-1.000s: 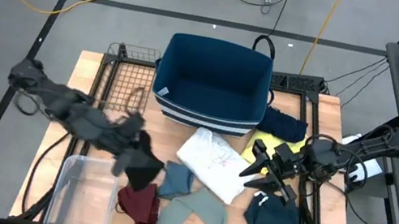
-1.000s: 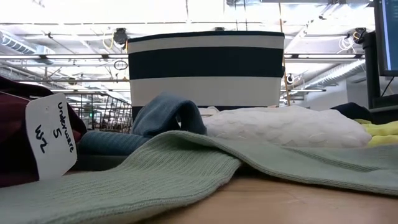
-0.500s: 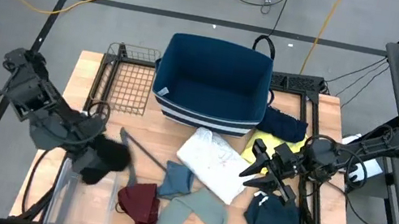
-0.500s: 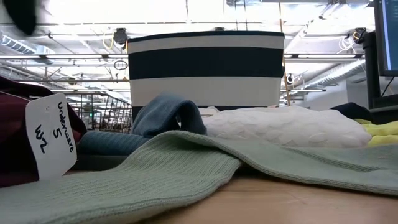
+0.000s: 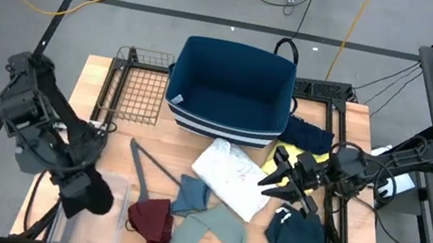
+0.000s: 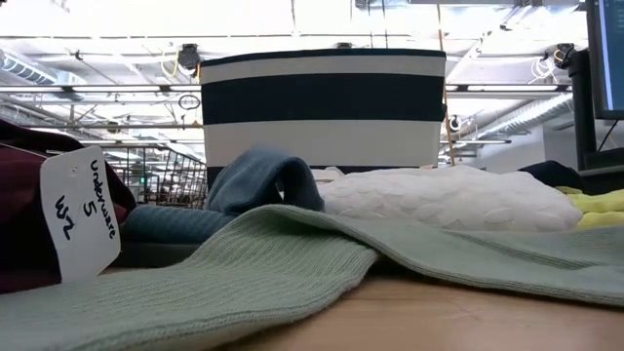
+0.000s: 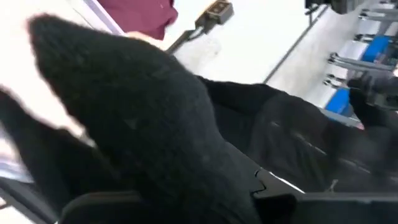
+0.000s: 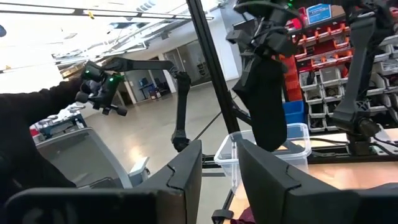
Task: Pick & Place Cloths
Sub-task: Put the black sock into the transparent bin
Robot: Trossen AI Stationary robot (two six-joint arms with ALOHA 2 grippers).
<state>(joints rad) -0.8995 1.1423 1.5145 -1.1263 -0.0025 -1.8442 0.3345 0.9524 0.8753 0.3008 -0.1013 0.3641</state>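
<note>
Left pincer (image 5: 82,190) clamped on the black cloth (image 5: 89,193), dangling over the clear plastic bin (image 5: 81,232) at the near left corner of the tabletop (image 5: 167,149). Same black cloth filling the left wrist view (image 7: 137,124), and seen from the right wrist view hanging above the bin (image 8: 292,140).

Right pincer (image 5: 276,179) parked at the right side, fingers a little apart, gripping nothing, tips over the edge of the white cloth (image 5: 229,176). Yellow cloth (image 5: 286,156) just behind it, navy cloth (image 5: 310,136) beside the basket, dark teal cloth (image 5: 297,234) near the right edge.

Down the middle: blue cloth (image 5: 191,194), grey-green cloth (image 5: 211,228) touching it, maroon cloth (image 5: 151,222) beside the bin. Grey hanger (image 5: 139,170) lying slantwise between the bin and the blue cloth.

Navy basket with white stripes (image 5: 231,88) upright at the back, wire rack (image 5: 138,85) to its left.

Low view: white tag (image 6: 81,210) on the maroon cloth, handwritten "Underwear S", with a further scribble below, hard to make out. Grey-green cloth spread across the foreground there, striped basket behind.
</note>
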